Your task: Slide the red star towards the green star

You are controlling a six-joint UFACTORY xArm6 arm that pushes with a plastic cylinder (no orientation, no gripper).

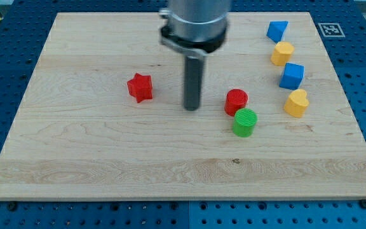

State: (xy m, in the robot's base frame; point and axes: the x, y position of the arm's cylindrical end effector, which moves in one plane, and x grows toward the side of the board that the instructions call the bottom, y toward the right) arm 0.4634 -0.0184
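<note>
The red star (pixel 140 88) lies on the wooden board (pixel 107 152), left of centre. My tip (pixel 191 107) rests on the board to the star's right, apart from it, about midway between the star and a red cylinder (pixel 236 102). No green star shows in this view; the arm's body covers part of the board's top edge. The only green block in sight is a green cylinder (pixel 244 122), touching the red cylinder at its lower right.
At the view's right stands a column of blocks: a blue block (pixel 276 30), a yellow block (pixel 283 53), a blue cube (pixel 291 76) and a yellow heart-like block (pixel 296 103). The board lies on a blue perforated table.
</note>
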